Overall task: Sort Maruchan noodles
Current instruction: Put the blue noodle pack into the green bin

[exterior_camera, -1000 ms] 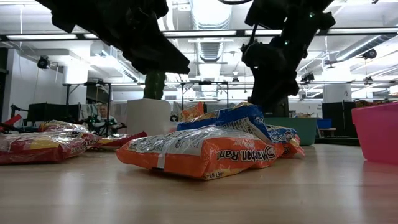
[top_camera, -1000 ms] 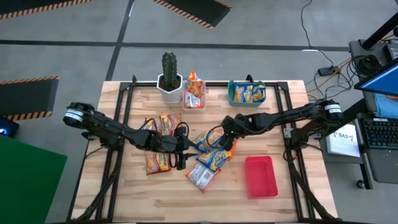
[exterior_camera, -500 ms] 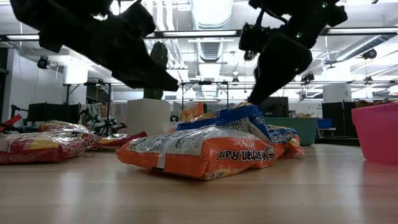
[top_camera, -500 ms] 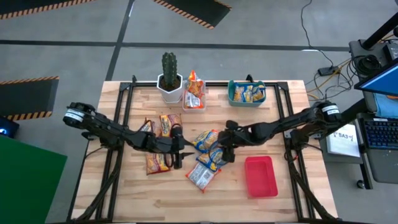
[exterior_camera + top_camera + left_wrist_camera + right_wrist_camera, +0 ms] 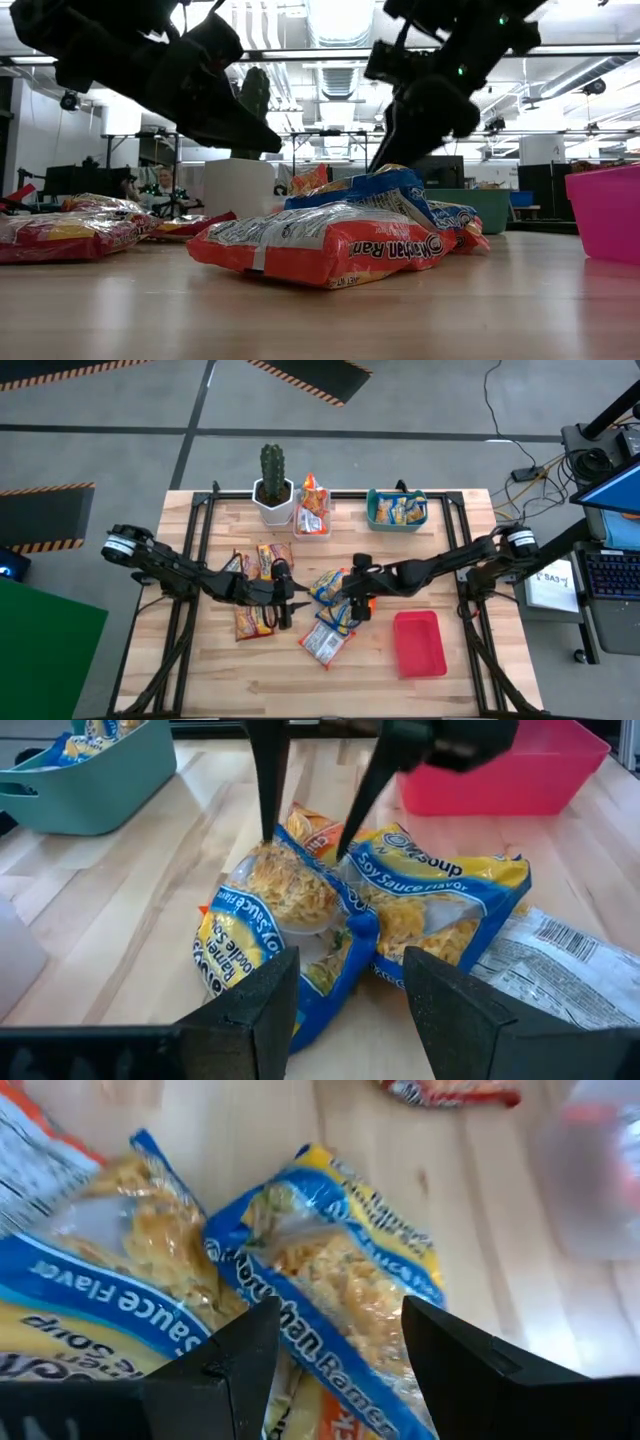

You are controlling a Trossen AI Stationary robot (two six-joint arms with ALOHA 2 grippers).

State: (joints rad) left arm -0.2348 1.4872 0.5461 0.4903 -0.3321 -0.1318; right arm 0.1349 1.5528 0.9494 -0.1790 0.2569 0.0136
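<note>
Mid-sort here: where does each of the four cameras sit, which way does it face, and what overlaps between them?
High view: overhead, straight down; both arms, left gripper, right gripper.
Low view: table height, facing the room; both arms above an orange packet.
Left wrist view: past its open fingers toward the blue packets.
Right wrist view: over its open fingers, down on them.
Shared: both wrist views show the blue packets.

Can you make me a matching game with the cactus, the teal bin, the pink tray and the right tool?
Things:
1. cactus
2. teal bin
3. pink tray
4. right tool

Places or states:
A. holds blue-and-yellow noodle packets
B. hangs open over the blue packets in the middle pile
C. stands in a white pot
D. has nothing in it

Pairs: 1-C, 2-A, 3-D, 4-B
</note>
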